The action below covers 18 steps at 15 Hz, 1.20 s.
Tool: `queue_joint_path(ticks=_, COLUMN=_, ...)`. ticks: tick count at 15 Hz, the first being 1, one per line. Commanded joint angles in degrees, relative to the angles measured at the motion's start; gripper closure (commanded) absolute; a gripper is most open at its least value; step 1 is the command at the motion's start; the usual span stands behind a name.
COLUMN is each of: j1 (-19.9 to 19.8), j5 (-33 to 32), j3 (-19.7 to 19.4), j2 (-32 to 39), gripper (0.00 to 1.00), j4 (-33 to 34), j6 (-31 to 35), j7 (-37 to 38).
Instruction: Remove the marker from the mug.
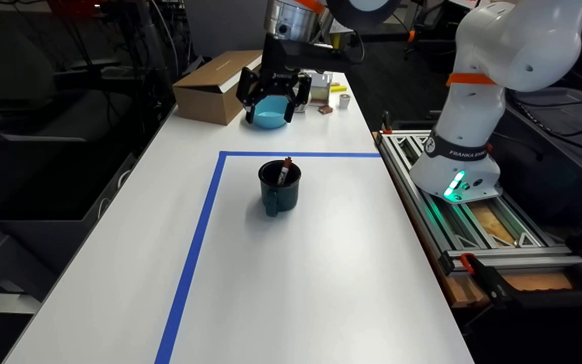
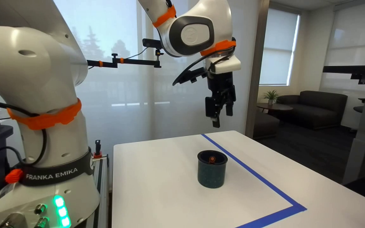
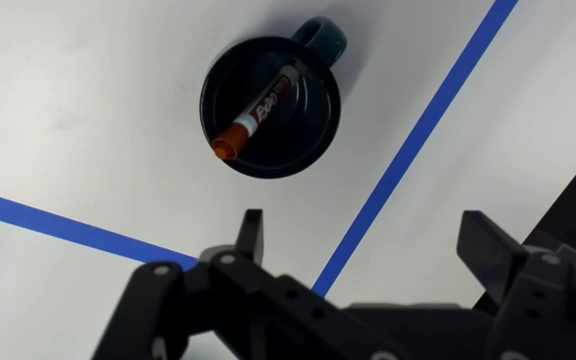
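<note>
The gripper (image 3: 366, 225) hangs spread apart, likely pre-grasp; next it should move toward wrist-view eleven o'clock, then down to the marker (image 3: 260, 109) in the mug (image 3: 288, 127).

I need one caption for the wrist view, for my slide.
Seen past the open fingers, an Expo marker leans inside a dark mug on a white table.

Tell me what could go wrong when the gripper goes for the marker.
The marker leans in the mug, its top near the rim, so the gripper could knock the rim.

The mug stands unheld on the table, so a bump or sideways pull might tip it.

In the wrist view, the open gripper seems offset from the mug; going straight down might miss.
</note>
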Motion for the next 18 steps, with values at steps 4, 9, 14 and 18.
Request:
queue_joint_path(ticks=4, j1=-5.69, j5=-6.53, j3=3.50, j2=2.06, gripper=0.00, j4=0.00, j6=1.12, j7=23.72)
queue_joint_path(ticks=9, j1=-10.51, j5=-10.06, j3=8.89, j2=4.24, gripper=0.00, j4=-0.01, j6=1.32, j7=42.68)
queue_joint_path(ticks=14, j1=-9.63, j5=-13.95, j3=8.95, j2=8.27, gripper=0.00, j4=-0.03, j6=2.44, j7=60.69)
queue_joint_path(ticks=18, j1=-6.64, j5=-17.64, j3=6.20, j2=11.90, gripper=0.00, j4=-0.05, j6=3.15, j7=68.99)
